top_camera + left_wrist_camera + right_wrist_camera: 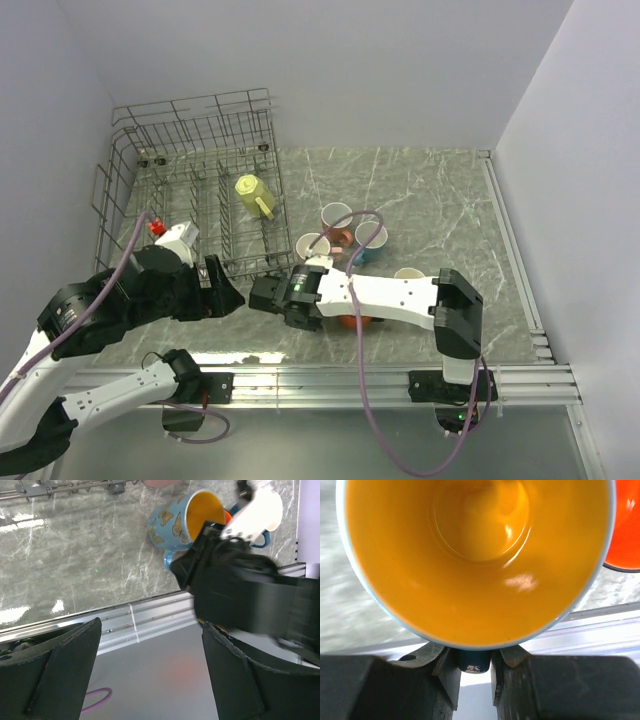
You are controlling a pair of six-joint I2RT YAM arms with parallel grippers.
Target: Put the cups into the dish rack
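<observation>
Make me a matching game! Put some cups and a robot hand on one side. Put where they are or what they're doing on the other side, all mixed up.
Things:
1. pale yellow cup
2. butterfly cup
3. orange cup
4. left gripper

Places or states:
A. open, holding nothing
B. loose on the table, nothing holding it
C. inside the dish rack
D. held by the right gripper

Pairs: 1-C, 2-D, 3-B, 4-A
</observation>
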